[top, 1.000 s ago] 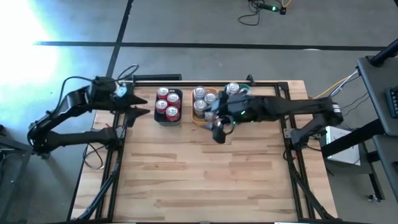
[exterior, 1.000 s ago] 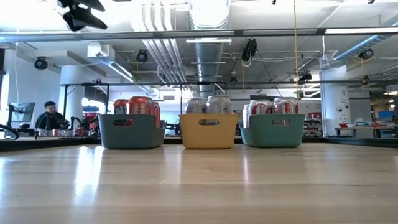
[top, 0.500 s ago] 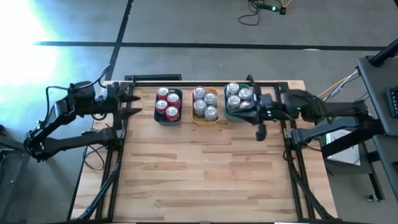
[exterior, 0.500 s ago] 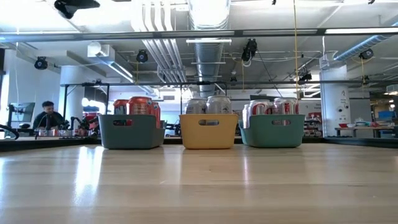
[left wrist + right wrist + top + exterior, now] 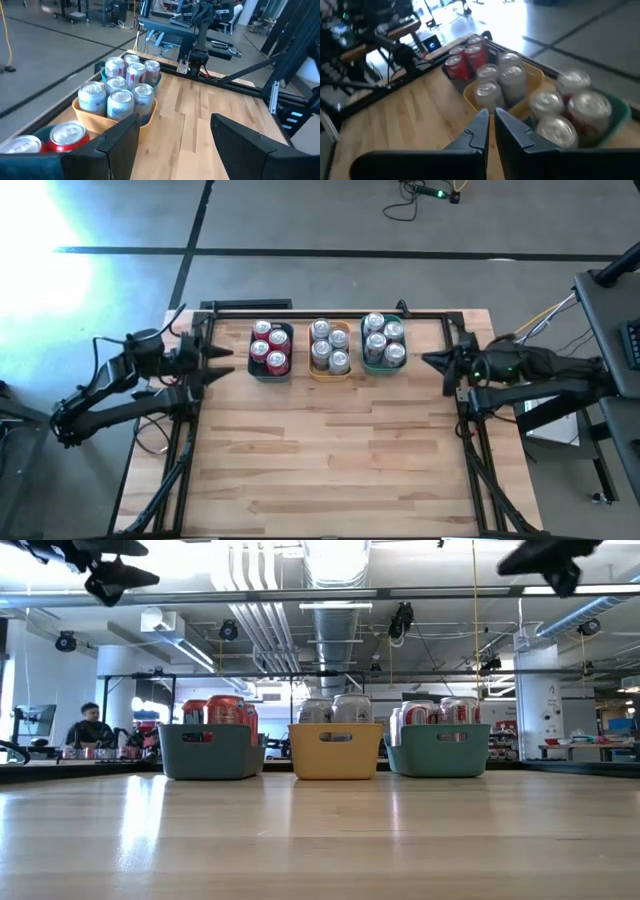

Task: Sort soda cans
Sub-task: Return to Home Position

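Left gripper [image 5: 222, 361] at table [image 5: 330, 450] edge, spread wide, empty. Ahead of it: red cans [image 5: 270, 348] in dark tray [image 5: 270, 377], then silver cans [image 5: 328, 346] in orange tray [image 5: 328, 376], then pale cans [image 5: 383, 340] in teal tray [image 5: 383, 369], nearest right gripper [image 5: 432, 361], narrowed almost shut, empty. Grouped by colour; both clear, likely homing.

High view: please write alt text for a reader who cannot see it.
Three trays, each holding four soda cans, stand in a row on a wooden table. The left gripper and the right gripper hang empty at the table's side edges.
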